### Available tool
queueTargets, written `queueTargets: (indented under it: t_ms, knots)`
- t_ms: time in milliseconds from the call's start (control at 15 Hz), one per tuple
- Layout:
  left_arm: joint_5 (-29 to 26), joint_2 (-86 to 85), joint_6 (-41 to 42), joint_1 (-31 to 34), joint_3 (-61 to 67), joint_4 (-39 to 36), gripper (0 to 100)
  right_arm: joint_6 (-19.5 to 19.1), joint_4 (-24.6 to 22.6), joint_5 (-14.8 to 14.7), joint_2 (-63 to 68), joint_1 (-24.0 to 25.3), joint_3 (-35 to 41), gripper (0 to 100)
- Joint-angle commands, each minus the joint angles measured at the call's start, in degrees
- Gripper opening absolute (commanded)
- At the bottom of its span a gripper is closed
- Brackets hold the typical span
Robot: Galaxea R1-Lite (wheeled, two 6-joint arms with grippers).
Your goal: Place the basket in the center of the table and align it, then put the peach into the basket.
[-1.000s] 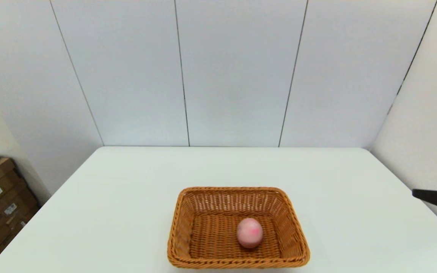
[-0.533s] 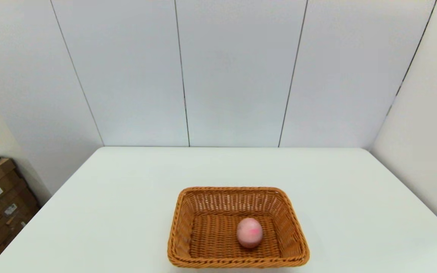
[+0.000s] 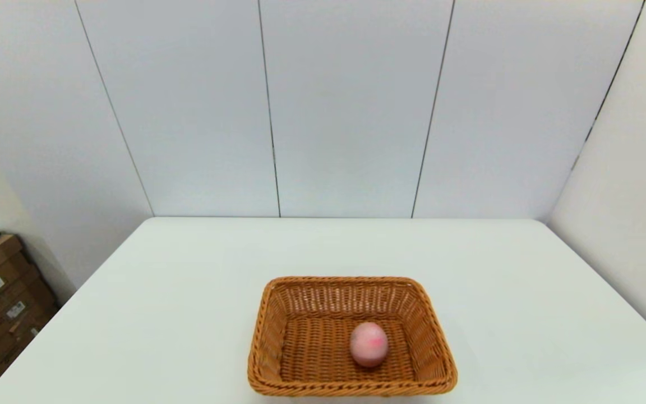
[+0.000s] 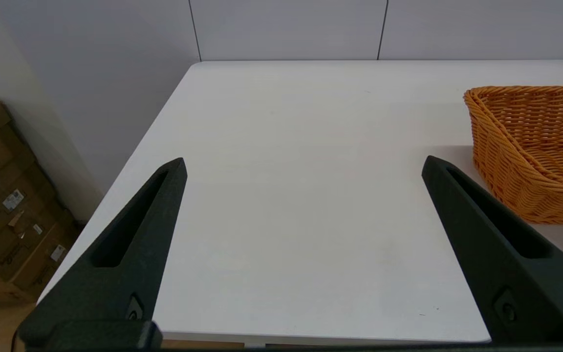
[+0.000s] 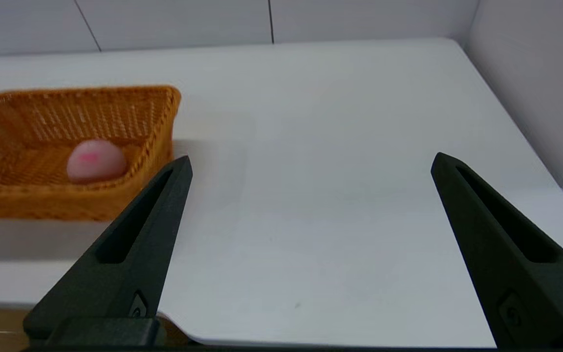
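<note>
Gripper (image 5: 311, 161) right, open, beside basket (image 5: 42, 200) holding peach (image 5: 96, 160).

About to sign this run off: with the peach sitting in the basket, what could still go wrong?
1. The basket sits near the table's front edge, arguably not centred.
2. The peach lies loose, so a nudge might roll it.
3. Both open hands, left hand and right hand, hover off the front edge; a forward move could bump the basket.

Three cameras, one table (image 3: 188, 269)

Head camera looks down from above; both wrist cameras sit low at the near edge, sharing the basket (image 3: 351, 336).
</note>
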Motion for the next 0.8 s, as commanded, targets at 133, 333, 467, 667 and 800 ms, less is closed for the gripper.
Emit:
queueTargets:
  t_ms: [133, 333, 467, 667, 800]
  knots:
    - [0.0, 0.0, 0.0, 0.0, 0.0, 0.0, 100, -2.0, 1.6, -3.2, -6.6, -0.1, 3.5, 100]
    - [0.0, 0.0, -0.1, 0.0, 0.0, 0.0, 100, -2.1, 0.8, -3.2, -6.6, -0.1, 3.7, 100]
    - [0.0, 0.0, -0.1, 0.0, 0.0, 0.0, 100, -2.0, 0.8, -3.2, -6.6, -0.1, 3.7, 100]
    - [0.0, 0.0, 0.0, 0.0, 0.0, 0.0, 100, -1.9, 0.8, -3.2, -6.6, -0.1, 3.7, 100]
    - [0.0, 0.0, -0.1, 0.0, 0.0, 0.0, 100, -1.9, 0.8, -3.2, -6.6, -0.1, 3.7, 100]
